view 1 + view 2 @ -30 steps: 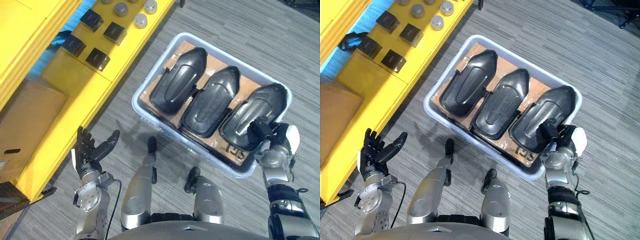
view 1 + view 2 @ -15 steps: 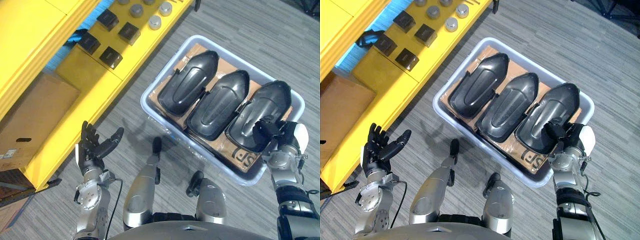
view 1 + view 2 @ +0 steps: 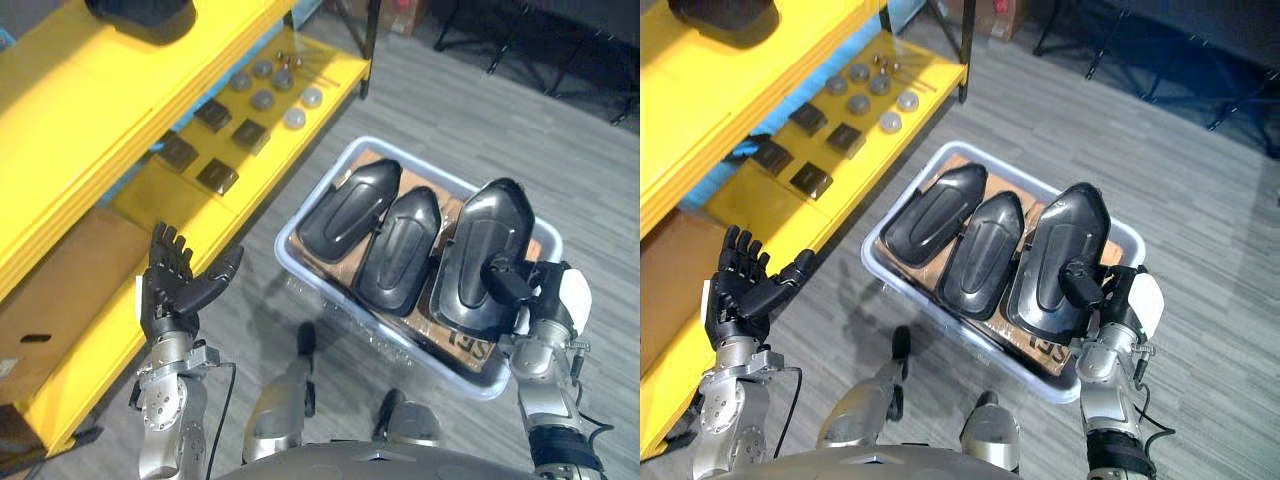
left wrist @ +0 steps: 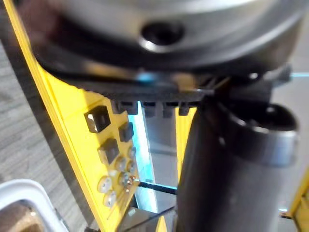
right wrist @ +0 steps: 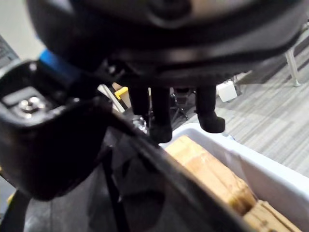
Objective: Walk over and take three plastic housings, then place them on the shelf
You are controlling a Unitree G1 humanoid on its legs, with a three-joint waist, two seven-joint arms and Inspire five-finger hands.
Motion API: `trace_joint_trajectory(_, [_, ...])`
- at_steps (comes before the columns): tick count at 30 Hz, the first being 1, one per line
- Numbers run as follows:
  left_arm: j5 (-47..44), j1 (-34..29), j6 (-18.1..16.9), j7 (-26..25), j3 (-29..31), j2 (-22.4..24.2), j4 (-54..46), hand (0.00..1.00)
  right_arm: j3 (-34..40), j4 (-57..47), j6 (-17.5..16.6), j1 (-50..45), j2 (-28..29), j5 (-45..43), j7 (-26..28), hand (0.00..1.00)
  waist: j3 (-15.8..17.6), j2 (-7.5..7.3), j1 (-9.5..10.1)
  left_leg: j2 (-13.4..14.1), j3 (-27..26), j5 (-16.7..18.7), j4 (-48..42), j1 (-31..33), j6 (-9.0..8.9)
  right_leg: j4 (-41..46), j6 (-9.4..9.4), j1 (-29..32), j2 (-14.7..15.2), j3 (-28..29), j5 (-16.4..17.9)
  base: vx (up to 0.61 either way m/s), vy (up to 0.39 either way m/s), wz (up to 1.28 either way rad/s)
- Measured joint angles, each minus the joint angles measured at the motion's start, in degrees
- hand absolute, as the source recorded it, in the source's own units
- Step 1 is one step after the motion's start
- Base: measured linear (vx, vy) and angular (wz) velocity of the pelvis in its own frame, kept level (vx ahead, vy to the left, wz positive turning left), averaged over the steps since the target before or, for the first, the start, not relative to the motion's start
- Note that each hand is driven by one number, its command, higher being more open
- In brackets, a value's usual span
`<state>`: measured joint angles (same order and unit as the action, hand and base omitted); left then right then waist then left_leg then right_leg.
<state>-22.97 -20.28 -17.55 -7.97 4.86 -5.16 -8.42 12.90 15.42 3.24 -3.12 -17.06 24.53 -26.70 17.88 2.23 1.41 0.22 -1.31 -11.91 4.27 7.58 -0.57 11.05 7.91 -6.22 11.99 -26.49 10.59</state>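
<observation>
Three black plastic housings lie side by side in a pale blue bin [image 3: 284, 243] lined with cardboard on the floor. My right hand [image 3: 532, 291] is shut on the near end of the rightmost housing [image 3: 484, 250], which stands tilted up above the other two [image 3: 350, 207] [image 3: 400, 250]. The right wrist view has the fingers [image 5: 159, 116] curled over that housing's edge [image 5: 135, 193]. My left hand [image 3: 172, 296] is open, palm up, in front of the yellow shelf [image 3: 120, 95], holding nothing.
The shelf's lower board carries dark square blocks [image 3: 217, 176] and metal discs [image 3: 262, 98]. A dark object [image 3: 140, 10] sits on the top board. A cardboard box [image 3: 50, 300] lies under the shelf. Grey floor spreads around the bin.
The camera has shifted. My right hand has lifted the rightmost housing's near end, so it now stands above its neighbours. The left hand has risen slightly, still open.
</observation>
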Motion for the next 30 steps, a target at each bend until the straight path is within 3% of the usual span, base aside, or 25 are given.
trace_joint_trajectory(6, [-3.4, 0.1, 0.3, 4.3, -0.7, 0.7, -1.8, 1.0, 0.0, -0.1, -0.2, 0.0, 0.0, 2.0, -2.3, 0.0, -3.1, -0.02, -0.04, 0.1, -0.8, 0.3, 0.5, -1.1, 0.27, -1.6, 0.1, -1.2, -0.2, 0.3, -1.2, -0.02, 0.001, -0.05])
trace_joint_trajectory(10, [-9.1, 0.3, 6.0, 11.3, -2.3, 0.6, -4.1, 1.0, -0.2, -0.1, -0.2, 0.4, 0.0, 2.3, -3.7, 0.0, -4.4, 0.09, 0.08, 0.0, -0.9, 0.3, 0.8, -2.1, 0.32, -2.2, 0.05, -2.4, -0.2, 0.3, -1.6, -0.02, -0.007, 0.0])
trace_joint_trajectory(13, [-12.7, 0.8, 13.9, 17.1, -4.9, -0.1, -4.8, 1.0, -1.3, -0.1, -1.0, 2.1, -0.3, 4.6, -5.1, 0.0, -5.9, 0.48, -0.02, 0.1, -1.2, 0.3, 0.8, -2.3, 0.37, -2.2, 0.04, -2.7, -0.2, 0.3, -1.7, -0.04, -0.009, 0.0])
trace_joint_trajectory(15, [-12.7, 2.3, 19.9, 20.4, -8.4, -1.6, -4.8, 1.0, -3.1, -0.1, -3.5, 3.5, -1.7, 6.8, -6.3, 0.0, -6.7, 0.89, -0.07, 0.2, -1.6, 0.2, 0.8, -2.5, 0.46, -2.2, 0.04, -2.8, -0.3, 0.4, -1.9, -0.04, -0.012, -0.04])
trace_joint_trajectory(21, [-12.3, 9.4, 29.0, 25.4, -11.9, -4.5, -1.3, 1.0, -8.0, -3.0, -11.4, 7.0, -5.1, 9.0, -7.0, 0.0, -8.1, 1.66, -0.13, 0.6, -3.4, 0.1, 0.8, -3.7, 0.6, -2.3, 0.1, -2.9, -0.2, 2.4, -2.4, -0.04, -0.007, -0.14])
trace_joint_trajectory(30, [-13.1, 14.2, 32.6, 27.3, -13.3, -6.9, 2.6, 1.0, -11.8, -3.4, -20.0, 11.0, -5.8, 11.2, -8.0, 0.0, -9.3, 2.64, -0.87, 0.8, -5.4, -0.1, 0.8, -4.3, 0.71, -3.8, 0.3, -2.8, -0.3, 4.6, -4.2, -0.04, 0.003, -0.13])
